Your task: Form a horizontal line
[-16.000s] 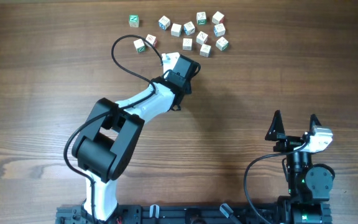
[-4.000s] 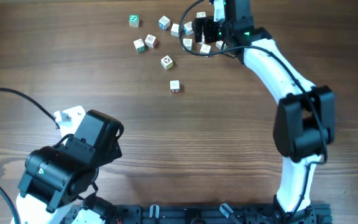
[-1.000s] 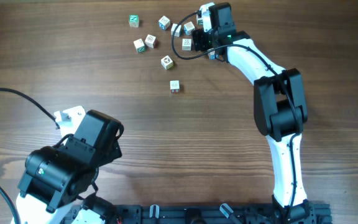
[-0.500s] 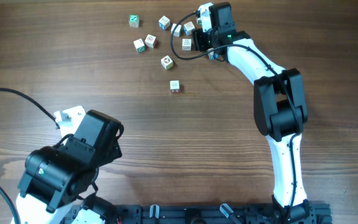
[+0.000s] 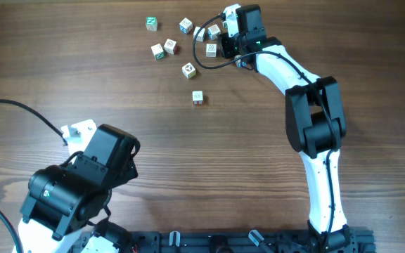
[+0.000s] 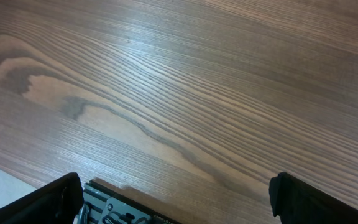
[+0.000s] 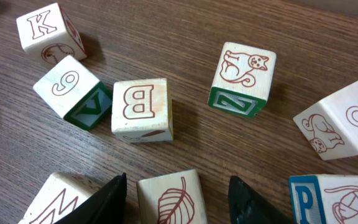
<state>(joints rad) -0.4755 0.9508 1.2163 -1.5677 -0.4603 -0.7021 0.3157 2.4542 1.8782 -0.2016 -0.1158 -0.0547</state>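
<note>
Right arm (image 5: 287, 67): stretched long from its base at 5 o'clock to the cube cluster (image 5: 214, 31) at 12 o'clock of the surface (image 5: 259, 140). The far link angles toward 10 o'clock and the wrist is pitched down.

Right end effector (image 7: 177, 180): fingers apart, straddling the leaf cube (image 7: 169, 199). There's a slim gap on each side, so not clamped.

Wrist view, ahead of the fingers:
- B cube (image 7: 142, 109) at 11 o'clock, with the 6/V cube (image 7: 73, 90) just beside it toward 9 o'clock
- K cube (image 7: 48, 31) farther out at 10 o'clock
- cat cube (image 7: 241, 74) alone at 1 o'clock
- 8 cube (image 7: 347, 124) at 3 o'clock
- P cube (image 7: 328, 199) just outside my right finger

Left arm (image 5: 83, 183): folded at 7 o'clock. Left end effector (image 6: 174, 180) has its fingers wide apart over bare wood.

Horizontal line not formed yet, cubes all loose. Two single cubes sit off the cluster toward 7 o'clock, the near single (image 5: 188, 69) and the far single (image 5: 197, 97), apart from each other.
</note>
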